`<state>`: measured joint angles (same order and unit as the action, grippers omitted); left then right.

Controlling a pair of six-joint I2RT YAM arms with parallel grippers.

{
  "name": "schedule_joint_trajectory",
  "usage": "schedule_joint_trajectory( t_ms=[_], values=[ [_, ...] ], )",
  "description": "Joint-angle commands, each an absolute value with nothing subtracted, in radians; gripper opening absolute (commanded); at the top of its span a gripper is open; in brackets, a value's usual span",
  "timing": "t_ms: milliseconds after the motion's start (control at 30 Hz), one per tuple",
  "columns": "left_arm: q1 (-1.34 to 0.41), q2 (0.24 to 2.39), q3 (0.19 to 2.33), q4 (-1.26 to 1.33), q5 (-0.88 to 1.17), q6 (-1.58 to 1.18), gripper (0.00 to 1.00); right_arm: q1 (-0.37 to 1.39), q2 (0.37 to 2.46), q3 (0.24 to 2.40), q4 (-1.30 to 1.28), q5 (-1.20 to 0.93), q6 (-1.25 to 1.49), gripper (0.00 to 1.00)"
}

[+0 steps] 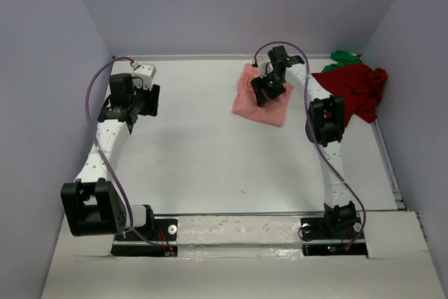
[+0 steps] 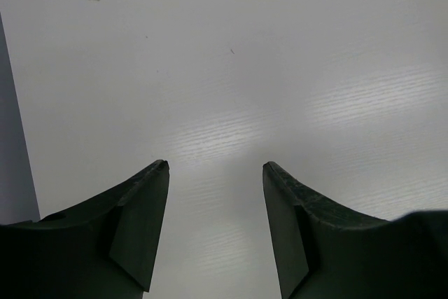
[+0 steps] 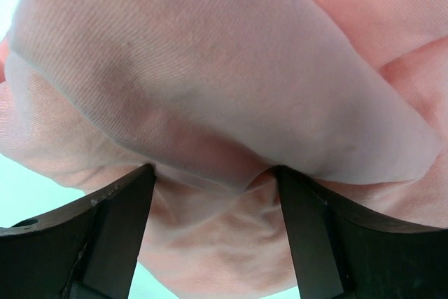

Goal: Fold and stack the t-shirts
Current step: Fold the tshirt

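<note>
The salmon-pink t-shirt point(image 1: 269, 112) lies on the white table point(image 1: 210, 166) at about 1 o'clock from the table's middle. It is bunched into a rough, rumpled block, and its far edge is close to the back rim. The right gripper point(image 1: 268, 89) sits right on top of it. In the right wrist view the gripper point(image 3: 213, 173) has its jaws spread wide. A smooth fold of the pink cloth point(image 3: 210, 68) drapes down to the tips of the dark fingers point(image 3: 112, 229), with creased layers bulging in the gap. Nothing is pinched.

At 3 o'clock from the pink shirt, well apart across bare table and the right forearm, the dark red t-shirt point(image 1: 353, 89) sprawls unfolded. It is pushed up against the right wall point(image 1: 420, 103), with a sleeve hanging toward 5 o'clock. The bright green t-shirt point(image 1: 344, 56) shows as a small crumple touching the red one at its 12 o'clock, in the far right corner.

Bare table runs from 6 through 9 o'clock of the pink shirt, down to the arm bases. The left gripper point(image 1: 143, 97) is at 9 o'clock, near the left wall. In the left wrist view its jaws are parted over plain tabletop point(image 2: 215, 169), holding nothing.
</note>
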<state>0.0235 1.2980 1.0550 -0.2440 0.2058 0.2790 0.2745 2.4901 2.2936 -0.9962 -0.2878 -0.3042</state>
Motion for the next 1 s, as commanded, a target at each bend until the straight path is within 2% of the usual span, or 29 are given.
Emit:
schedule_joint_trajectory(
  t_ms=[0,467,667,967],
  values=[
    [0.028,1.236,1.043,-0.224,0.219,0.288,0.66,0.304,2.5,2.25,-1.153,-0.272,-0.382,0.78],
    [0.029,1.2,1.009,-0.212,0.204,0.305,0.7,0.512,2.396,2.031,-1.206,-0.204,-0.6,0.8],
    [0.029,1.212,1.014,-0.21,0.216,0.307,0.7,0.546,2.352,2.045,-1.233,-0.279,-0.589,0.8],
    [0.029,1.206,1.025,-0.216,0.218,0.304,0.7,0.555,2.275,2.115,-1.259,-0.236,-0.604,0.83]
  ],
)
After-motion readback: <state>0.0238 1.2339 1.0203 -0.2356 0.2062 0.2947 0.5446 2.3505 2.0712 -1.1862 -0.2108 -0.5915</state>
